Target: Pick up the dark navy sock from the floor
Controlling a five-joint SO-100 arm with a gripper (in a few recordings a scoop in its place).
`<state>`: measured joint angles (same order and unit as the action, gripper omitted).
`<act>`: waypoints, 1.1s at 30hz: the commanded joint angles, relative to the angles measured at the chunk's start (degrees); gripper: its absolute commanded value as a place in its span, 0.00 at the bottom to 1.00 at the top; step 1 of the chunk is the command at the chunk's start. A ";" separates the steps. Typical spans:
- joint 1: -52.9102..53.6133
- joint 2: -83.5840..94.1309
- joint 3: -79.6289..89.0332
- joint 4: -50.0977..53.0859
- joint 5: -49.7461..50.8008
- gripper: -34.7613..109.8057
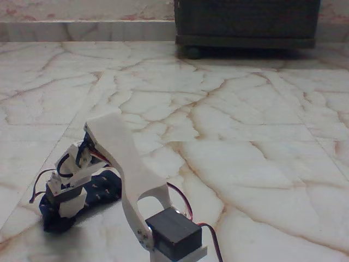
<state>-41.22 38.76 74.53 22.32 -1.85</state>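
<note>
one dark navy sock [101, 191] lies crumpled on the floor [245, 136] at lower left of the fixed view, under the white arm. the jaws [68, 206] are down on its left end; whether they have closed on cloth i cannot tell, the view being blurred. soft, light and limp, it should bunch easily, so pinch a raised fold. the glossy veined marble looks slippery. a dark cabinet [245, 22] stands far right.

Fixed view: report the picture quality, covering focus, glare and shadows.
Fixed view: soft and slightly blurry throughout; glossy floor shows pale sheen but no harsh glare; dim shadow under the cabinet; the sock reads as a dark patch beside the gripper, whose fingertips are too blurred to judge.
</note>
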 commanded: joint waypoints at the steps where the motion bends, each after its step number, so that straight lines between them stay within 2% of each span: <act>1: 0.44 5.71 1.32 -0.44 -1.05 0.24; 5: 2.37 16.96 11.69 -2.11 -5.98 0.24; 16: 10.46 49.66 50.10 -20.30 -33.22 0.24; 22: 17.05 65.57 61.79 -23.73 -45.53 0.24; 28: 25.49 77.34 77.26 -34.10 -58.97 0.24; 33: 29.53 83.85 86.84 -41.75 -65.83 0.24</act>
<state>-12.22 120.76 161.37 -18.46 -66.88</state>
